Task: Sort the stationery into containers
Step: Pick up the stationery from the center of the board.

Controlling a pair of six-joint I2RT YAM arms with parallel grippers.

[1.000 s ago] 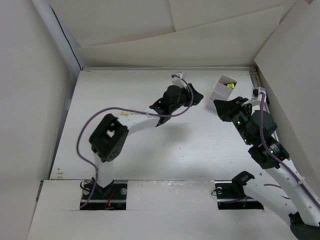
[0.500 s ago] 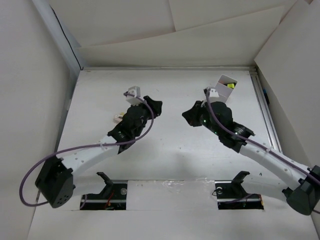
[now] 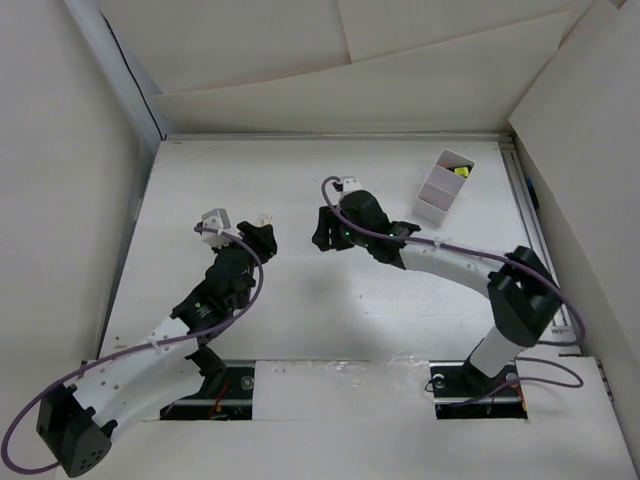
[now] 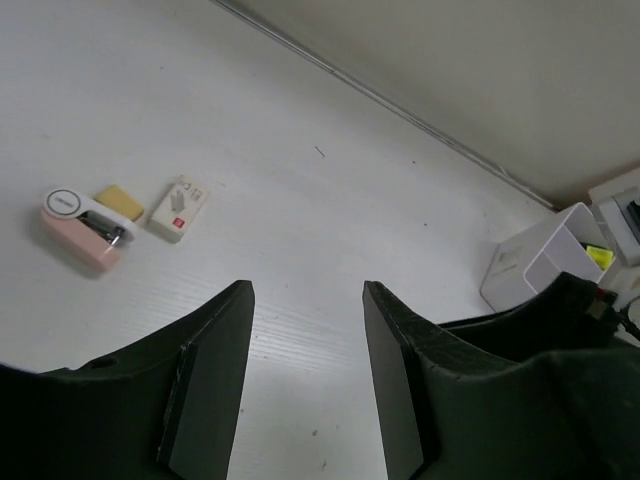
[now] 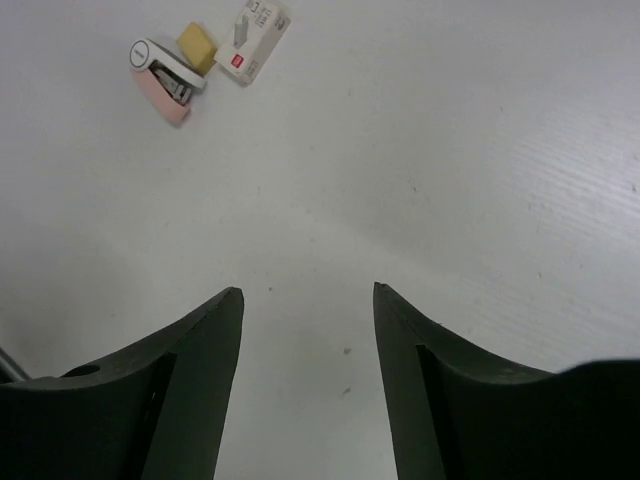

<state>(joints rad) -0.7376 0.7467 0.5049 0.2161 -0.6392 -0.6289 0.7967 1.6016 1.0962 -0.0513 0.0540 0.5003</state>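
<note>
From above, the tray (image 3: 437, 192) stands at the table's (image 3: 290, 180) far right with a yellow marker (image 3: 461, 171) in its far end. The left gripper (image 3: 262, 232) and right gripper (image 3: 322, 232) face each other mid-table, apart. The left wrist view shows the left gripper (image 4: 305, 380) released and empty, with a pink stapler (image 4: 80, 225), a yellow eraser (image 4: 120, 202) and a white box (image 4: 178, 208) ahead, and the tray (image 4: 530, 262) at the right. The right wrist view shows the right gripper (image 5: 305, 385) spread and empty, far from the stapler (image 5: 160, 80), eraser (image 5: 197, 45) and box (image 5: 252, 40).
</note>
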